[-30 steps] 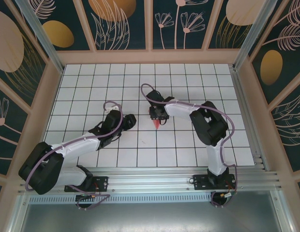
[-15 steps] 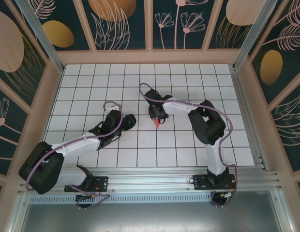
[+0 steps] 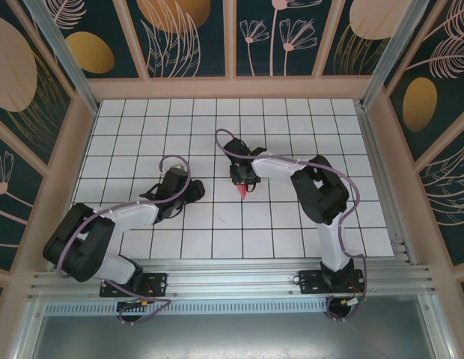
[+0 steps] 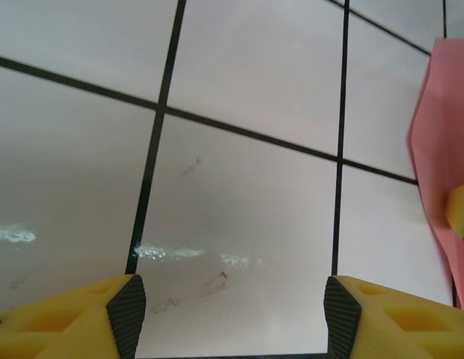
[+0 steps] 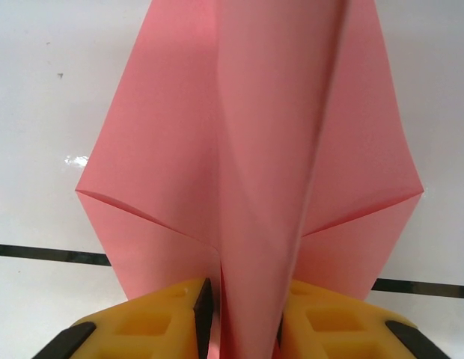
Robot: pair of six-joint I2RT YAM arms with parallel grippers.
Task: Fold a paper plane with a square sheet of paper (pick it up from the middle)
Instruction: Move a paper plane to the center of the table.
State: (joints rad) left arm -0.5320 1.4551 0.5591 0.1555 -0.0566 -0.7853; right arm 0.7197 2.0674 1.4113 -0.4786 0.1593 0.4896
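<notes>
Paper plane (image 5: 247,149), salmon pink, kite-shaped with a raised centre fold, is between the right gripper's part-open fingers, not yet clamped. The centre fold drops straight between the two yellow fingers (image 5: 153,325), and the black pads stand apart on both sides of it. The wings spread left and right just past the fingertips, their side corners reaching wider than the fingers. The body runs away from the fingertips toward the top of the right wrist view. The far tip is cut off by the frame edge. Below the paper is the white tiled table (image 5: 37,112); one black grid line passes behind the plane close to the fingertips. Cannot tell if the wings touch the table. In the top view the plane is a small pink point sticking out just beyond the right gripper's fingertips, toward the arm bases. The left gripper (image 4: 228,307) has its jaws spread wide with nothing between the fingers, just bare tile and grid lines. In the left wrist view the plane's pink edge is out past the right-hand finger at the frame's right side, outside the gap. A bit of yellow from the other gripper is against it. In the top view the left gripper is near the plane on its left side, apart from it.
</notes>
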